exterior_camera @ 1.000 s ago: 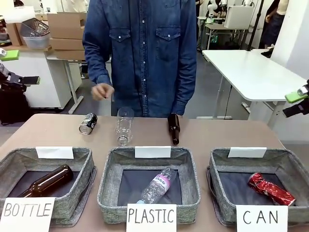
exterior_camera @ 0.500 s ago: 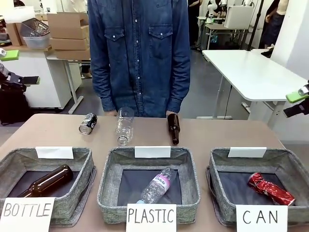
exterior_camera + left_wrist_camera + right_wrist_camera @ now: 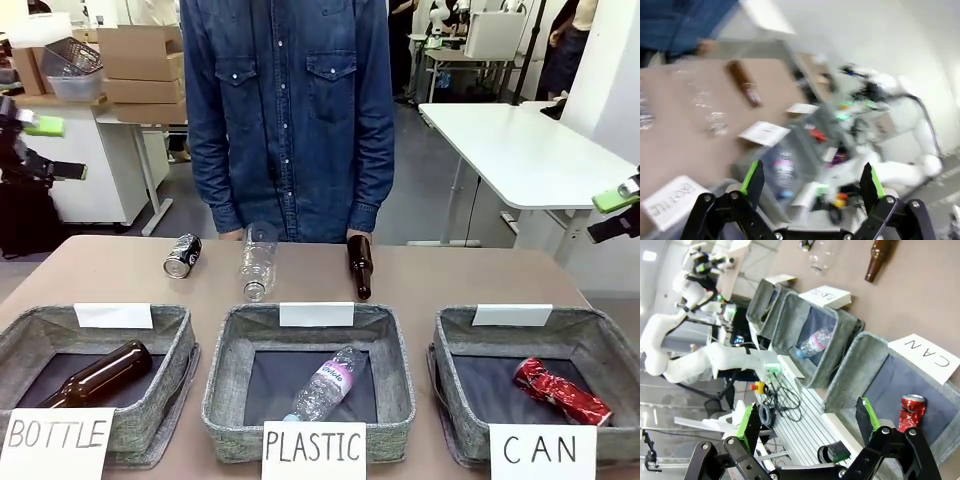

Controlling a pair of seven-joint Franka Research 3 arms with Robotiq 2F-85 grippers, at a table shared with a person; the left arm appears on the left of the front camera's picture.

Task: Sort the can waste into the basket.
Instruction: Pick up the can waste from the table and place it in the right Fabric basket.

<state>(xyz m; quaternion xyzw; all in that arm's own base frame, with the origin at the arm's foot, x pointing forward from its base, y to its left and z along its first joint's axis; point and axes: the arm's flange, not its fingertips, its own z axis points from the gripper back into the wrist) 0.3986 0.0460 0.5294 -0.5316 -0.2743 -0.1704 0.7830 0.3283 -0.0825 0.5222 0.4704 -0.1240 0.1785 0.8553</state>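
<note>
Front view: my left gripper (image 3: 55, 148) is cut off by the picture's left edge and my right gripper (image 3: 618, 212) by the right edge. Both hang off to the sides of the table (image 3: 480, 280). The left wrist view is smeared by blur and its print is hard to read.

Jaws: left spread, nothing between them; right spread, nothing between them.

Count:
- **Cans:** two. The red can (image 3: 560, 391) lies inside the CAN basket (image 3: 455, 340), toward its right side. The dark can (image 3: 182, 255) lies on the table beyond the BOTTLE basket (image 3: 20, 335).
- **Baskets:** three.
- **Bottles:** two brown bottles (image 3: 359, 265) and two clear bottles (image 3: 258, 262). One of each is on the table and one of each is in a basket.
</note>
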